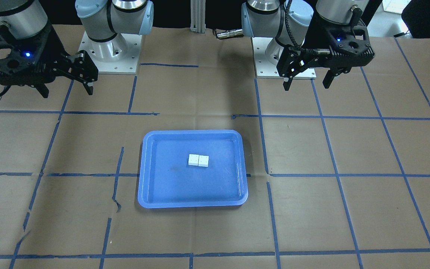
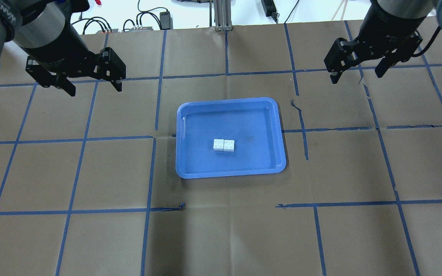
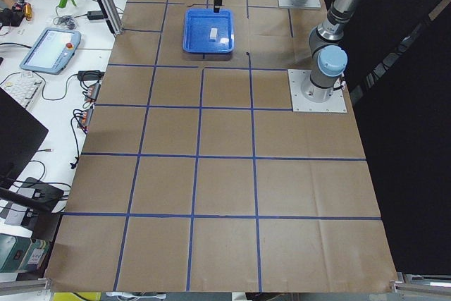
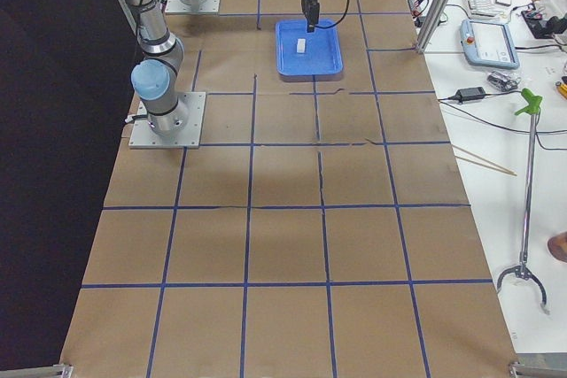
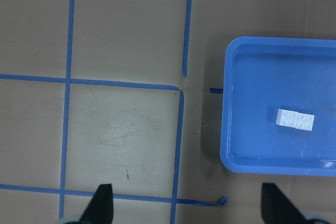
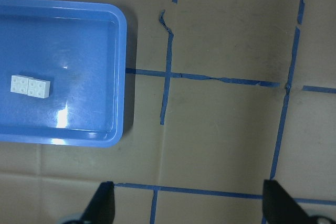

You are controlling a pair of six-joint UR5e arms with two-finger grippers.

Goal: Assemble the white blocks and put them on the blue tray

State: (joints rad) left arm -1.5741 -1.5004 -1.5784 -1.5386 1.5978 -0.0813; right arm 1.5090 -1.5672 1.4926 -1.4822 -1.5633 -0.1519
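Note:
Two white blocks joined side by side (image 2: 224,145) lie in the middle of the blue tray (image 2: 190,168). They also show in the front view (image 1: 198,160), the left wrist view (image 5: 296,119) and the right wrist view (image 6: 31,86). My left gripper (image 2: 93,83) is open and empty, raised above the table far to the tray's left. My right gripper (image 2: 357,73) is open and empty, raised far to the tray's right. In the front view the left gripper (image 1: 307,81) is at the right and the right gripper (image 1: 67,89) at the left.
Brown paper with a blue tape grid (image 2: 155,138) covers the table. The arm bases (image 1: 110,56) stand at the robot's side. A bench with cables and a teach pendant (image 3: 49,47) runs along the far edge. Loose ends of tape (image 2: 294,105) lie near the tray.

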